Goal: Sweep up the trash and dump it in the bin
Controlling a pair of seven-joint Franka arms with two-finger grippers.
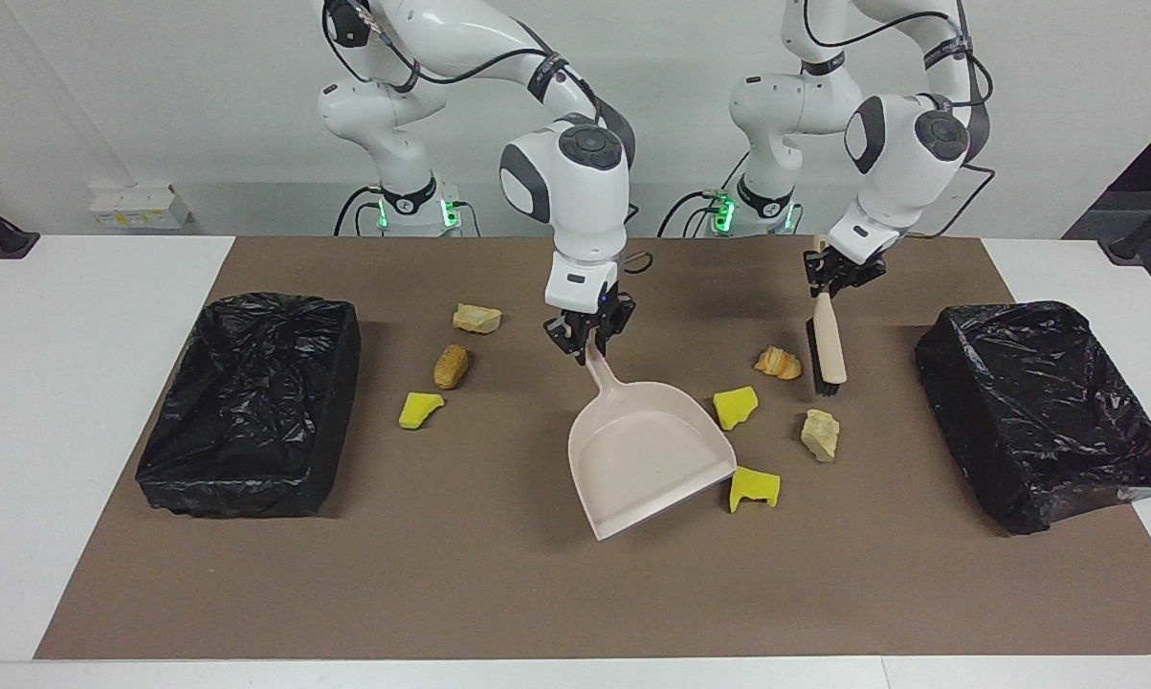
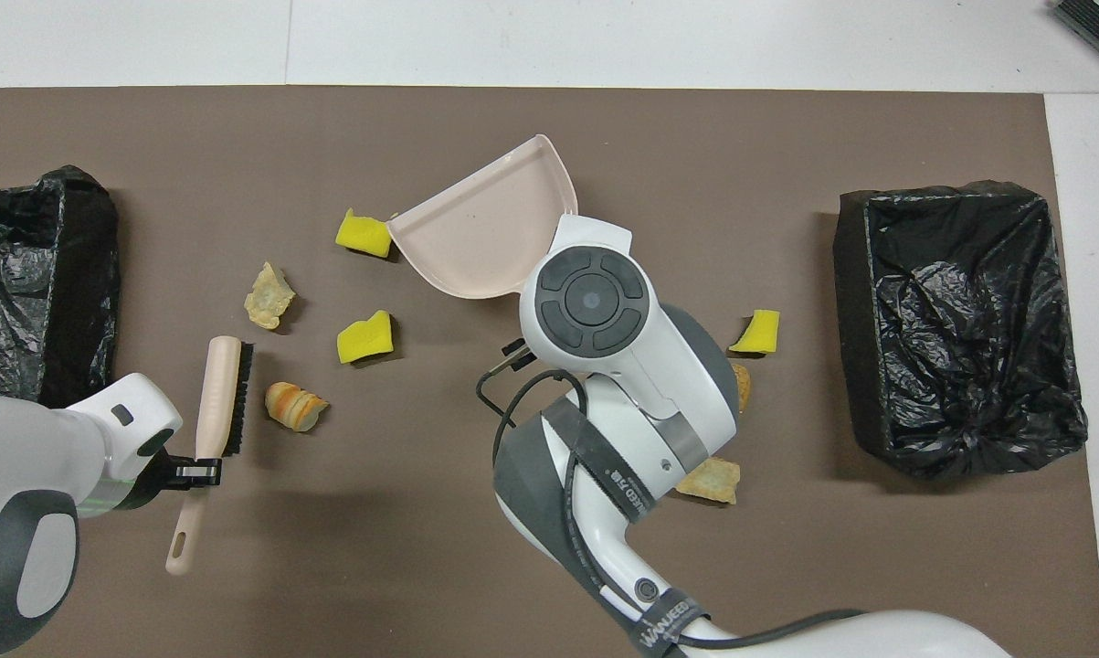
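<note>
My right gripper (image 1: 589,335) is shut on the handle of the beige dustpan (image 1: 647,459), which is held above the mat mid-table and also shows in the overhead view (image 2: 485,238). My left gripper (image 1: 838,273) is shut on the brush (image 1: 830,349) handle, bristles facing sideways beside an orange striped lump (image 1: 777,363). Trash near the pan toward the left arm's end: two yellow chunks (image 1: 735,407) (image 1: 755,488), the second at the pan's mouth corner, and a beige lump (image 1: 820,434). Toward the right arm's end lie a beige lump (image 1: 476,318), an orange-brown lump (image 1: 451,366) and a yellow chunk (image 1: 420,409).
Two bins lined with black bags stand on the brown mat (image 1: 498,593), one at the right arm's end (image 1: 250,402) and one at the left arm's end (image 1: 1044,411). The right arm's wrist (image 2: 595,302) hides the pan's handle from above.
</note>
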